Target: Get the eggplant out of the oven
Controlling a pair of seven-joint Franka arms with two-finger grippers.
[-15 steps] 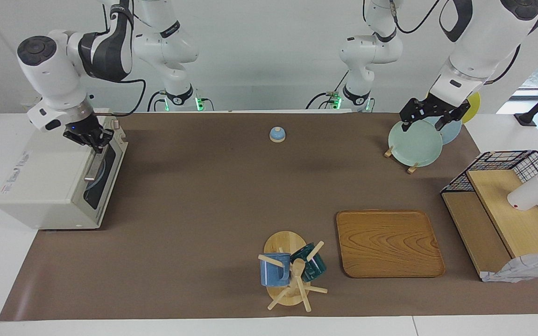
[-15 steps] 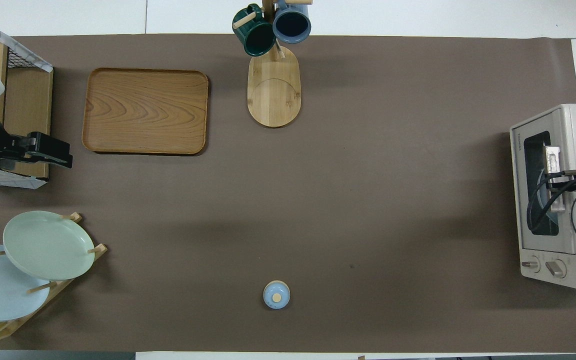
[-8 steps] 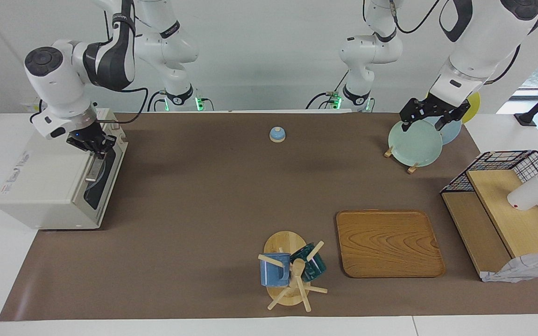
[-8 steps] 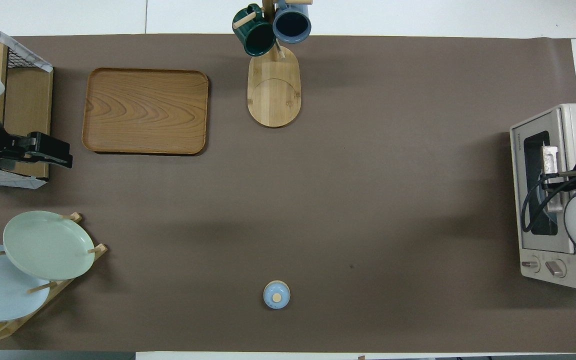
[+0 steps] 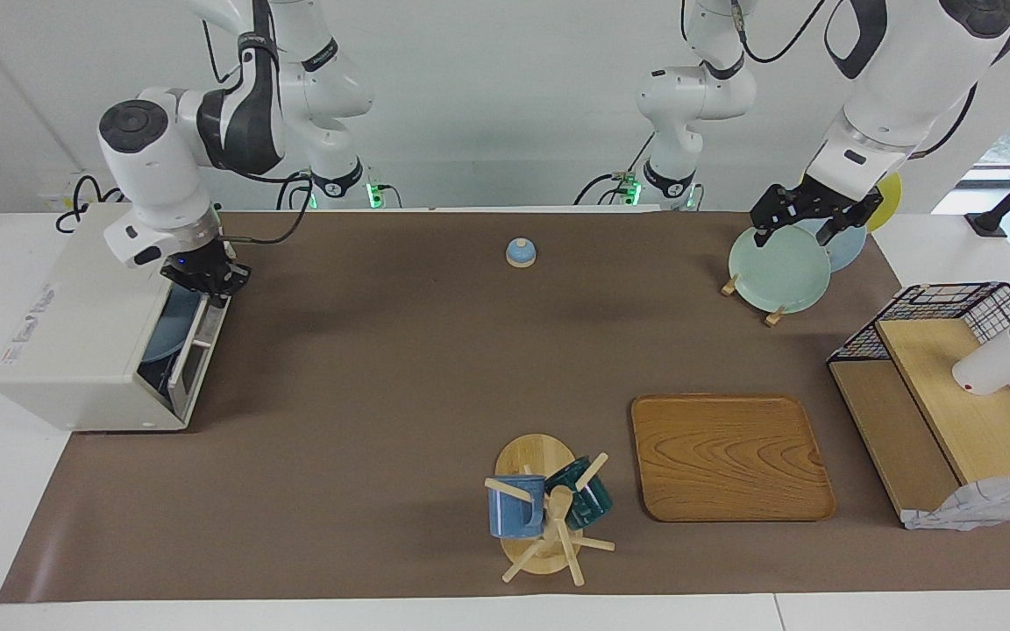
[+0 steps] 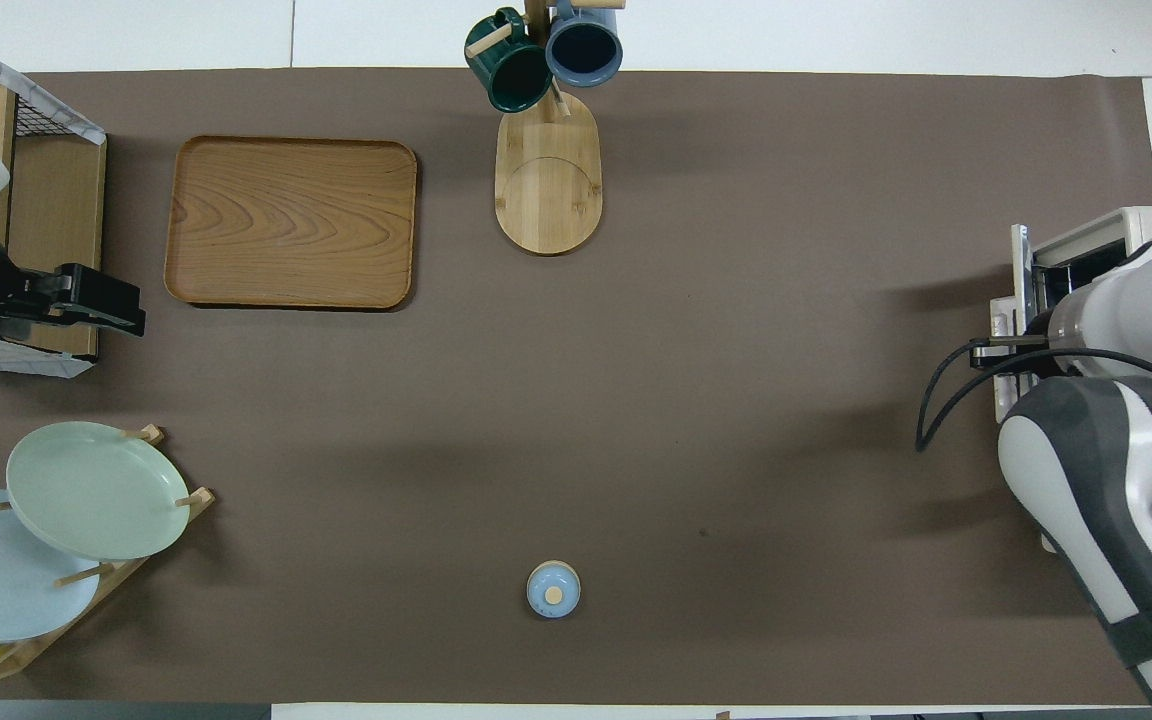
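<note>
The off-white oven (image 5: 75, 333) stands at the right arm's end of the table, and also shows in the overhead view (image 6: 1086, 235). Its door (image 5: 194, 350) is tilted partly open. My right gripper (image 5: 207, 279) is shut on the door's handle at the door's top edge; in the overhead view it shows beside the gripper. A pale blue plate (image 5: 163, 329) shows inside the oven. The eggplant is hidden. My left gripper (image 5: 807, 226) is open and empty and waits in the air over the plate rack (image 5: 772, 311).
A small blue domed bell (image 5: 520, 252) sits near the robots at mid-table. A mug tree (image 5: 549, 513) and a wooden tray (image 5: 729, 456) lie farther out. A wire basket with wooden shelves (image 5: 935, 307) stands at the left arm's end.
My right gripper has moved out from the oven's front with the handle. The door has swung from shut to partly open, showing the blue plate. The left arm has not moved.
</note>
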